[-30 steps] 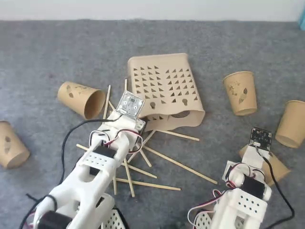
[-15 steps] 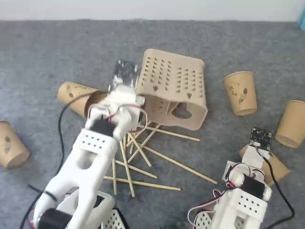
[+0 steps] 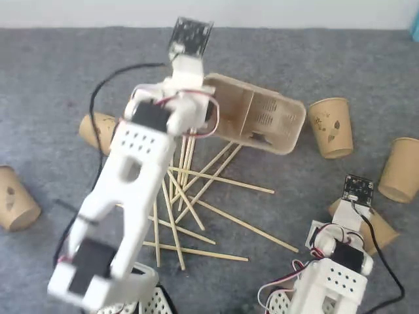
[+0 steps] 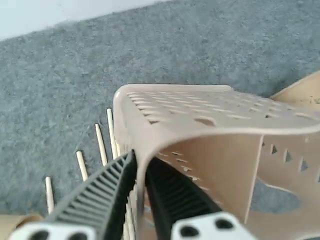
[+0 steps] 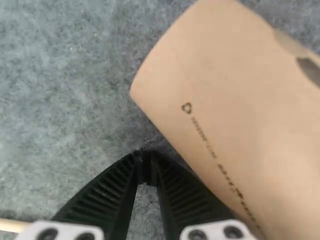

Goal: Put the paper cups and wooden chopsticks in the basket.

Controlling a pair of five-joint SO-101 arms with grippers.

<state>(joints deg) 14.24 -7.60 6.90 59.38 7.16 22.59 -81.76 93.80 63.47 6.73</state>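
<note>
We see the left gripper (image 3: 211, 110) pressed together on the rim of the basket (image 3: 262, 118), and in the left wrist view its two ribbed fingers (image 4: 107, 185) pinch the thin edge of the basket (image 4: 200, 130) between them, one on each face of the wall. The basket is tipped steeply, so its open mouth and inner divider face the high camera. We cannot tell whether its far corner rests on the grey carpet (image 3: 59, 65). The wooden chopsticks (image 3: 196, 196) lie scattered and crossed on the carpet below the basket and alongside the left arm, and a few of them (image 4: 100, 145) show just beside the gripped rim. All the paper cups sit on the carpet outside the basket: the far-left cup (image 3: 16, 199) well apart at the edge, the half-hidden cup (image 3: 95, 127) behind the left arm, the cup beside the basket (image 3: 330, 127) near its right end, the far-right cup (image 3: 400, 170), and the nearest cup (image 3: 380, 230) on its side under the right arm. The right gripper (image 5: 146, 159) has its fingers closed on each other with nothing between them, low over the carpet, and the nearest cup (image 5: 225, 115) lies just beside it. We cannot tell whether they touch.
</note>
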